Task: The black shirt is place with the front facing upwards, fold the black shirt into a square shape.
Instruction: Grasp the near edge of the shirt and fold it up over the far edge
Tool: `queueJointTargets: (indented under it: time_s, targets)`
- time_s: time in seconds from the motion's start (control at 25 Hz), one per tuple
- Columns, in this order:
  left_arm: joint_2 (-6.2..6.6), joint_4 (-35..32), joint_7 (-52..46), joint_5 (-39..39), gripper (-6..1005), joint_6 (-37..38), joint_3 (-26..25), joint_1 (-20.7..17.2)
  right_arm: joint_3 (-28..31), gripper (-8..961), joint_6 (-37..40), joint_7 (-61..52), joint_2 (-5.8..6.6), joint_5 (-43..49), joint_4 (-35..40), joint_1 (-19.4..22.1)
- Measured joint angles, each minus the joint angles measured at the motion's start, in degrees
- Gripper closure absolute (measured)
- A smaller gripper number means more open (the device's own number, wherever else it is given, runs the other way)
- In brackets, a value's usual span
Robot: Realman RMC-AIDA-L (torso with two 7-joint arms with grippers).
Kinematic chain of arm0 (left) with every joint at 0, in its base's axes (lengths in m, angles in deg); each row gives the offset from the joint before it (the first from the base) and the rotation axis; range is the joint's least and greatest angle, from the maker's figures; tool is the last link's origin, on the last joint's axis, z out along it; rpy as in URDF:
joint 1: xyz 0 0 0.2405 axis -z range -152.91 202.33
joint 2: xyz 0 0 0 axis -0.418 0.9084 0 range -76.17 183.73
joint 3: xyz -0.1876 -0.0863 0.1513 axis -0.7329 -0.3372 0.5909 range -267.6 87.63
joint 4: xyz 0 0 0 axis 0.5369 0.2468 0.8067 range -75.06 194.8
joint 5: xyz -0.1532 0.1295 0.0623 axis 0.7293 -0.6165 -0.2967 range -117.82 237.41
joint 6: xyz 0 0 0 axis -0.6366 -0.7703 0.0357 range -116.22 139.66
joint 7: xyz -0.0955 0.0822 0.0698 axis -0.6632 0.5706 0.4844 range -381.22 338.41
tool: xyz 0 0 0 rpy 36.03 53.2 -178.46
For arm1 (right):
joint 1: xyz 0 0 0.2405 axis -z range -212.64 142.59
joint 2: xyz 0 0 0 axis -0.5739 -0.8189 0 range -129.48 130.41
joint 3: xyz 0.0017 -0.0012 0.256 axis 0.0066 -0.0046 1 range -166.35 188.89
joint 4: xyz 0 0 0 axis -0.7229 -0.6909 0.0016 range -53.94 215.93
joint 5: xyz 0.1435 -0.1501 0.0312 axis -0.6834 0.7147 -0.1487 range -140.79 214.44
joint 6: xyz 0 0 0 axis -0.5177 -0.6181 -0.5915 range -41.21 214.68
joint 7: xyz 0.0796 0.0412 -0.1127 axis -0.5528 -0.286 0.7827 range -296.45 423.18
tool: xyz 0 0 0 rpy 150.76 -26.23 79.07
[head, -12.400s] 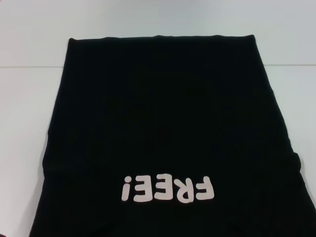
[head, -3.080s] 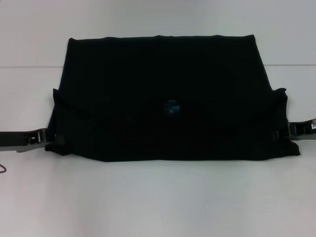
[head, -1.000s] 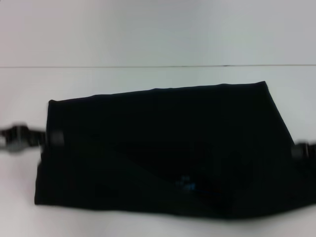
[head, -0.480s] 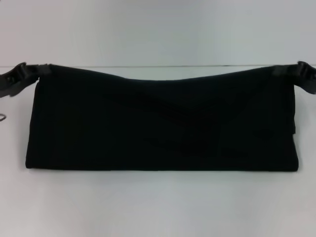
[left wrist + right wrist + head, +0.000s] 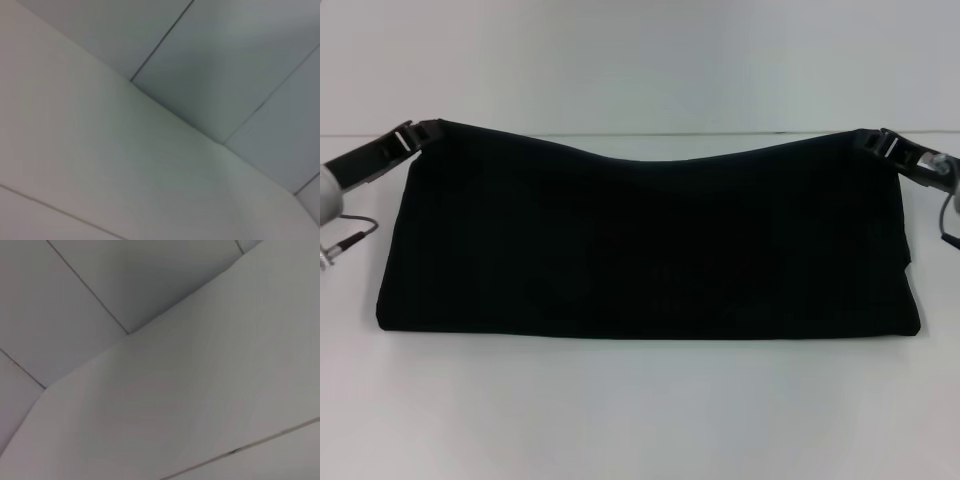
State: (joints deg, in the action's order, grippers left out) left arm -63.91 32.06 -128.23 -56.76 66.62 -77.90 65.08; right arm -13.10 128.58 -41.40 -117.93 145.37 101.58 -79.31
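Observation:
The black shirt (image 5: pixel 650 240) lies folded into a wide band across the white table (image 5: pixel 640 410) in the head view, its print and label hidden. Its far edge sags in the middle between two raised corners. My left gripper (image 5: pixel 423 131) is shut on the far left corner of the shirt. My right gripper (image 5: pixel 868 138) is shut on the far right corner. The near fold edge rests flat on the table. Both wrist views show only bare white panels with seams; no shirt or fingers appear there.
A seam line (image 5: pixel 620 135) crosses the table behind the shirt. A thin cable (image 5: pixel 350 238) hangs by my left arm and another (image 5: pixel 947 215) by my right arm. White table surface lies in front of and behind the shirt.
Since half a second ago both grippers have moved slightly inward with the far corners, and the shirt's far edge sags lower in the middle. Earlier, the shirt lay open with its print up.

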Motion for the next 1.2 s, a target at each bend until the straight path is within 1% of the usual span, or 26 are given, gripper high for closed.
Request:
queueJointTargets:
  time_s: [0.04,0.08,0.12,0.2,0.48,0.6,0.68,0.72,0.8,0.88,1.0,1.2]
  targets:
    - [-0.44,0.05,0.73,0.12,961,-1.19,-0.01,0.25,0.00,859,0.00,0.00,0.00,0.00,0.00,0.00]
    - [-0.84,0.13,1.44,0.28,961,-2.32,-0.02,0.41,0.01,858,-2.14,2.45,-0.73,-1.39,-0.18,-0.37]
    - [-1.17,0.27,2.25,0.62,961,-3.38,-0.04,0.56,0.01,858,-2.14,2.45,-0.73,-1.39,-0.18,-0.37]
    - [-1.81,0.77,3.87,1.33,961,-5.35,0.00,0.90,0.02,856,-4.00,4.85,-1.21,-2.91,-0.78,-0.79]
    - [-2.86,2.62,7.13,2.94,960,-10.13,0.08,1.73,0.02,852,-7.80,12.10,-1.35,-8.19,-3.54,-1.60]
    - [-3.73,2.75,7.23,3.73,960,-12.49,0.08,2.06,-0.05,850,-8.39,14.85,-1.47,-9.16,-4.10,-1.71]
    - [-4.71,2.77,7.73,6.01,960,-14.79,0.03,2.12,-0.07,849,-8.42,16.16,-1.50,-9.33,-4.45,-1.80]
    - [-5.01,2.78,8.57,7.26,959,-15.18,0.04,2.07,0.07,848,-8.43,16.73,-1.54,-9.45,-4.51,-1.81]
    - [-5.76,2.90,11.92,10.99,959,-15.54,0.02,1.69,0.36,847,-8.50,18.39,-1.66,-10.37,-4.82,-1.80]
    - [-6.08,3.42,14.54,13.71,927,-15.53,0.02,1.38,0.30,846,-8.52,21.16,-1.75,-12.94,-5.58,-1.70]
    - [-6.00,4.73,16.33,15.95,879,-15.55,0.02,1.23,0.07,726,-8.32,24.21,-1.78,-16.64,-6.48,-1.43]
    - [-5.95,5.16,16.71,16.38,720,-15.51,-0.14,0.97,0.21,525,-7.75,24.62,-1.77,-19.98,-6.74,-0.93]
